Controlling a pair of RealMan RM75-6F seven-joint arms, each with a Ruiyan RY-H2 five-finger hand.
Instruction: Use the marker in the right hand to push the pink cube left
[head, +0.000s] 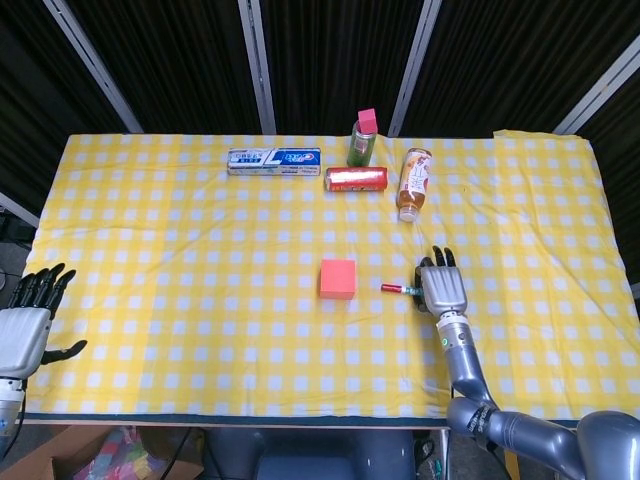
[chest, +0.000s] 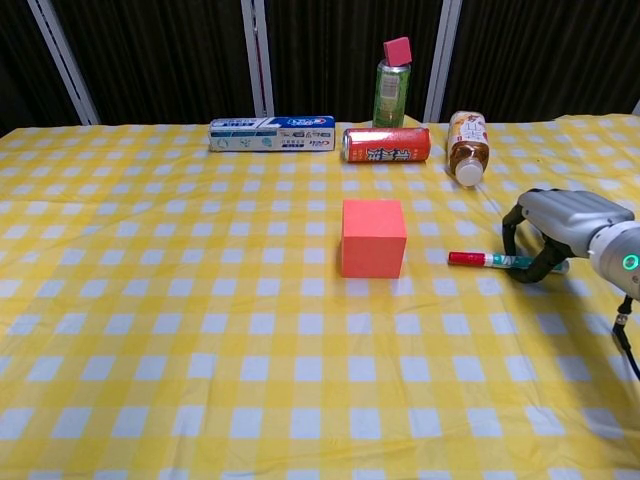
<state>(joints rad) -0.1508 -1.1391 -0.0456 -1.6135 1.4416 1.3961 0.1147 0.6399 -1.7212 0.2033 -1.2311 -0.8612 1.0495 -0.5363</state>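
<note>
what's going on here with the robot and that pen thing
The right hand is curled over a marker lying on the yellow checked tablecloth, apparently closing on it. The marker's red cap points at the pink cube, with a gap between them, so no pushing yet. The left hand hangs open off the table's edge.
</note>
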